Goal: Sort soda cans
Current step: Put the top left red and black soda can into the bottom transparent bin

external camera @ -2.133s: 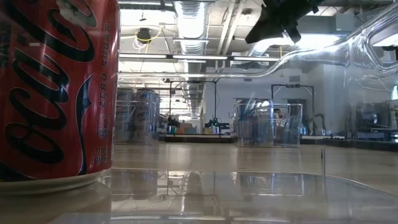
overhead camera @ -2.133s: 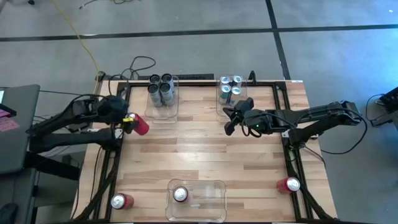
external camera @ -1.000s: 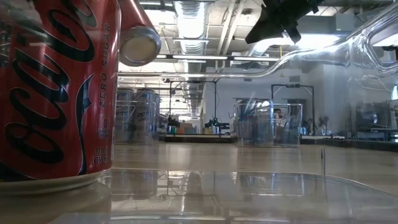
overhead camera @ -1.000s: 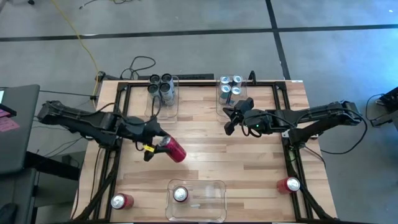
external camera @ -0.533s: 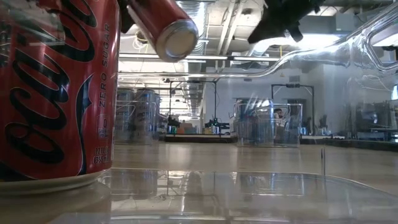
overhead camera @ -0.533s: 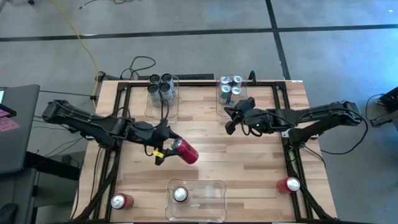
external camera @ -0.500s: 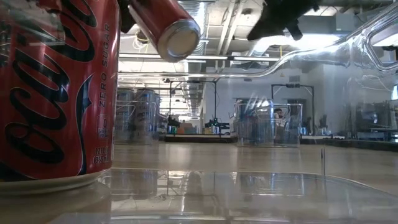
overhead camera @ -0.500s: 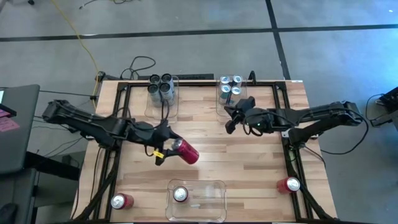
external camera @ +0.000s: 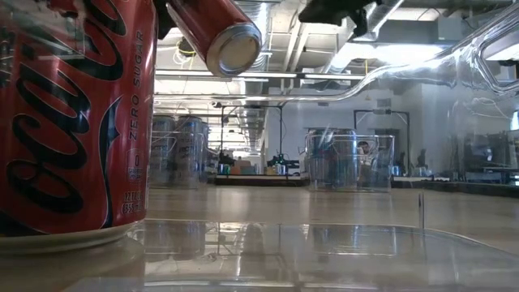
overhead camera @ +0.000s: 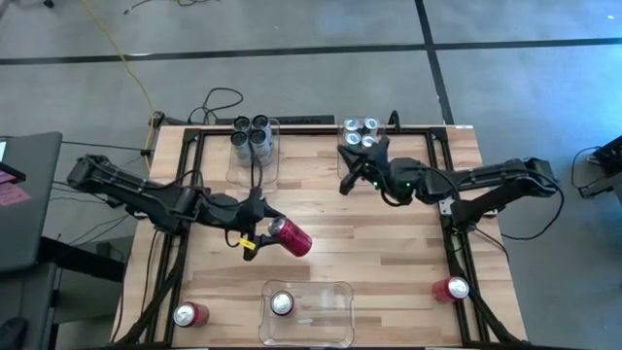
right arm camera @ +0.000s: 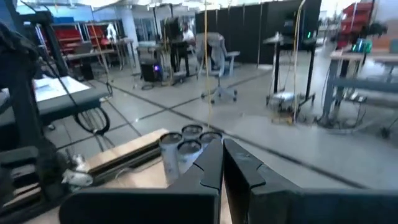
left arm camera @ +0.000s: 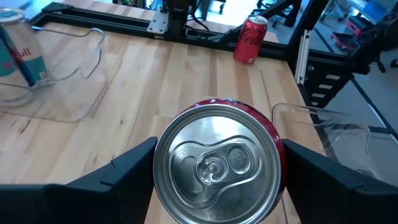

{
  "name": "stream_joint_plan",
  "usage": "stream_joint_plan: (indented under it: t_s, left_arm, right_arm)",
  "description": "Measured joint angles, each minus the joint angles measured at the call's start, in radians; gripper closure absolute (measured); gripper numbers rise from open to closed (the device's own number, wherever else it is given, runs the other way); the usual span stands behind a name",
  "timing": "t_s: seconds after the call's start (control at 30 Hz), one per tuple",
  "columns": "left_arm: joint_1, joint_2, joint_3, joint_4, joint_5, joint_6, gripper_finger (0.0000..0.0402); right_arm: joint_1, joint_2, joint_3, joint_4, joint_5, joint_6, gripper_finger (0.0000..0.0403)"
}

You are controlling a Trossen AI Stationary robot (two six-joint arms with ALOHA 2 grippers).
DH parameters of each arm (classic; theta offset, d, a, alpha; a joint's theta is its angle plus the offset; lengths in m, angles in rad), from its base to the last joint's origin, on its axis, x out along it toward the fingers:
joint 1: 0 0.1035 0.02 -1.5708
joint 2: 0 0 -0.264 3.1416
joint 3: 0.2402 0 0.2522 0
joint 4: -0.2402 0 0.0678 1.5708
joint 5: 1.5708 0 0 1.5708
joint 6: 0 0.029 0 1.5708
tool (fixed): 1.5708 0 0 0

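Right hand [overhead camera: 342, 185] farther from wooden table [overhead camera: 389, 262]

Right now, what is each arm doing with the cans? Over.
Left gripper holds red can above mid-table. Right gripper shut, empty, by far silver cans. Nothing blocking the near bin.

Glossy red metal can [left arm camera: 216, 163] with a smooth silver top; pale wood table [overhead camera: 389, 253], seemingly matt; clear glossy plastic bin [overhead camera: 335, 316].
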Motion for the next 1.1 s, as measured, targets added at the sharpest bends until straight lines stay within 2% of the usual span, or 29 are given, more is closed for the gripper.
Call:
stream_joint_plan:
  t_s: [0.13,0.37,0.63,0.83,0.97,1.1]
  left_arm:
    - [-0.025,0.0,0.0,0.001,-0.031,-0.001,0.0111]
    - [-0.038,0.0,0.0,0.04,-0.042,0.012,0.0111]
    - [-0.038,0.0,0.0,0.047,-0.044,0.086,0.0111]
    - [-0.036,0.0,0.0,0.053,-0.02,0.136,0.0111]
    - [-0.036,0.025,0.002,0.112,0.017,0.145,0.0111]
    - [-0.049,0.098,0.058,0.068,0.046,0.15,0.0111]
  right_arm:
    - [-0.029,0.036,0.0,0.057,-0.001,-0.026,0.0371]
    - [-0.049,0.03,0.0,0.041,-0.002,-0.027,0.0371]
    - [0.03,-0.049,0.0,-0.115,-0.003,-0.023,0.0371]
    - [0.12,-0.111,0.0,-0.252,-0.002,0.053,0.0371]
    - [0.202,-0.142,0.0,-0.334,0.072,0.135,0.0371]
    - [0.289,-0.147,0.0,-0.392,0.191,0.182,0.0371]
